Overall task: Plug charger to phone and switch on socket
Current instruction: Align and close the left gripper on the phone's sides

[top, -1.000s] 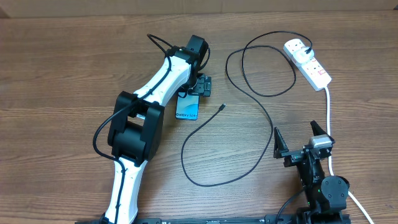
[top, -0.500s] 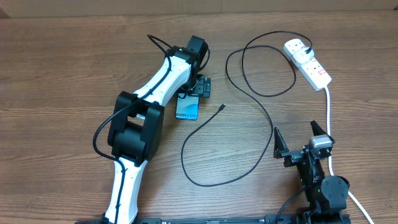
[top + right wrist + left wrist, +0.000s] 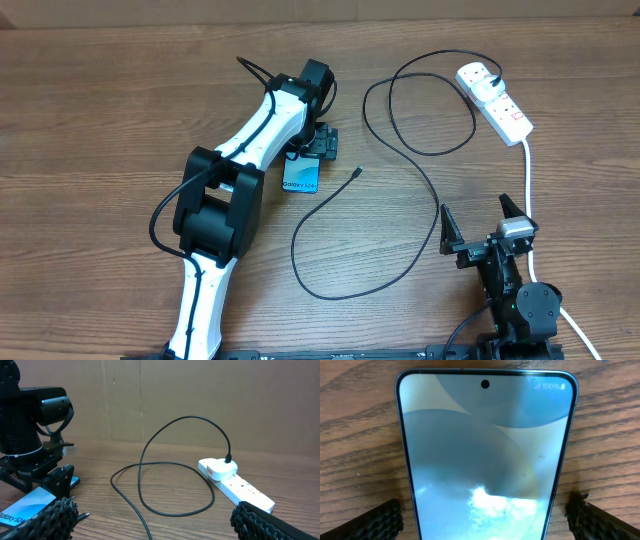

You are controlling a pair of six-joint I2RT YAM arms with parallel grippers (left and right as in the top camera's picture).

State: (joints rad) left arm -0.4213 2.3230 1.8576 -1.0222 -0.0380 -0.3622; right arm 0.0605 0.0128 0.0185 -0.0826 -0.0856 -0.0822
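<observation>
Wooden table (image 3: pixel 100 100) filled the overhead view, and on it the phone (image 3: pixel 301 175) lay flat with its screen up, near the middle. The left gripper (image 3: pixel 318 148) hung over the far end of the phone. From this view I could not tell how its fingers stood. The charger (image 3: pixel 340 297) ran in loose loops over the wood. Its connector tip (image 3: pixel 357 173) lay near the phone on the right side, not touching it. Well apart from the phone, toward the far right corner, was the socket (image 3: pixel 495 100), with the other end of the charger plugged in at its far end. A white lead (image 3: pixel 527 180) went from the socket toward the near edge. The right gripper (image 3: pixel 478 222) stood to the near right of the phone, well apart from it, with its fingers spread and nothing between them.

Seen from the left wrist, the phone (image 3: pixel 485 450) filled about half the picture, lit, on the table (image 3: pixel 360 435). The left gripper (image 3: pixel 485 520) had its fingertips (image 3: pixel 380 520) wide apart, one on each side of the phone, with a thin strip of wood visible between each pad and the phone's edge.

Seen from the right wrist, a plain brown wall (image 3: pixel 200 390) stood behind the table. The phone (image 3: pixel 25 510) lay at the far left under the left arm. The charger (image 3: pixel 141 467) rose in an arc to the socket (image 3: pixel 240 487), which was far to the right of the phone. The right gripper (image 3: pixel 157 519) had its fingers open and empty.
</observation>
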